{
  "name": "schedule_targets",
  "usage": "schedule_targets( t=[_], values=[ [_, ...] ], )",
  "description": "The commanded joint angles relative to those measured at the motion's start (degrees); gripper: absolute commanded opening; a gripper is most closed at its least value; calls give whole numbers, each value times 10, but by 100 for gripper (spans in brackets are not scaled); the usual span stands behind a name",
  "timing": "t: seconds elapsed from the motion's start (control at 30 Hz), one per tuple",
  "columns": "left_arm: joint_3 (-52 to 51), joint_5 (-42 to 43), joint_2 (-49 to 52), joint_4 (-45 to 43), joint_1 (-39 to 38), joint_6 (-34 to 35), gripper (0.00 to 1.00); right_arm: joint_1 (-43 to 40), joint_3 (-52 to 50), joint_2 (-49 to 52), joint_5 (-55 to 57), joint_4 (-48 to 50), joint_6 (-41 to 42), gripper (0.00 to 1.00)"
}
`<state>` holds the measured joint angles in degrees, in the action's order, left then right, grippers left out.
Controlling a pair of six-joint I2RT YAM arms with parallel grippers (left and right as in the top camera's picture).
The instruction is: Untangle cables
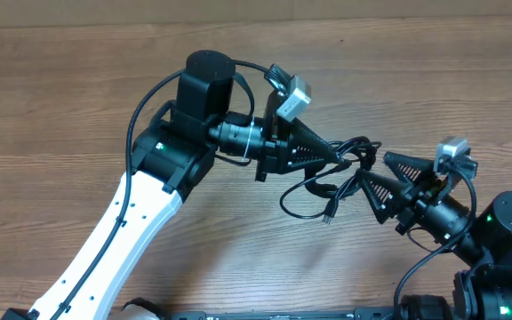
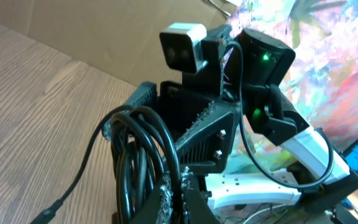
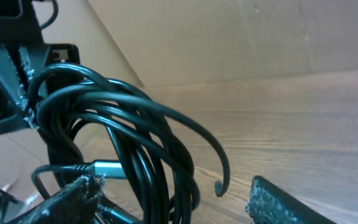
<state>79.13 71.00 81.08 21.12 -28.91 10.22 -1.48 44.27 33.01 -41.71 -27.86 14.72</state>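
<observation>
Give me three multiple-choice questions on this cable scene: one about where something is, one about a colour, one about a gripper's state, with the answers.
1. Where is the cable bundle?
A) between the two grippers
B) at the table's far left edge
C) under an arm's base

2. What colour is the cable bundle?
A) white
B) black
C) red

3. How does the right gripper stand?
A) clamped fully shut
B) open, fingers spread
C) out of view

Answers:
1 A, the overhead view shows it between the left gripper and the right gripper.
2 B, it is black in every view.
3 B, its fingers stand apart in the overhead and right wrist views.
</observation>
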Motion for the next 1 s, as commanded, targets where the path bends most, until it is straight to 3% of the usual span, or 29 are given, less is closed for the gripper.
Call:
schedule_targets(
  t=[0.0,0.1,0.43,0.5,0.53,0.57,0.67,0.7,0.77,0.8,0.83,0.87,0.97],
  values=[
    [14,-16,-15,-8,-3,22,4,-2,16,-2,-28,3,-1,84],
    [14,-21,-15,-28,-4,48,4,-2,16,-2,-45,2,-1,92],
    [14,20,-15,-94,-18,98,4,-2,15,9,-42,4,-1,88],
    [14,21,-15,-94,-23,98,4,-2,15,18,-42,7,-1,70],
    [14,21,-15,-94,-23,97,4,-2,15,23,-42,8,-1,50],
    [14,19,-15,-94,-23,97,4,-2,15,24,-42,8,-1,39],
    [14,12,-15,-93,-22,95,5,-2,16,26,-42,8,-1,14],
    [14,5,-15,-90,-21,95,9,-2,16,26,-42,8,-1,10],
    [14,-7,-15,-90,-16,94,49,-2,16,26,-31,8,-1,5],
    [14,-7,-15,-89,-8,93,79,-2,15,26,-19,8,-1,4],
    [14,-7,-15,-85,0,93,91,-2,16,26,-16,8,-1,4],
    [14,-7,-15,-71,15,93,99,-2,16,26,-14,9,0,4],
    [14,-9,-15,-18,39,78,100,-2,16,26,-14,15,1,4]
  ],
)
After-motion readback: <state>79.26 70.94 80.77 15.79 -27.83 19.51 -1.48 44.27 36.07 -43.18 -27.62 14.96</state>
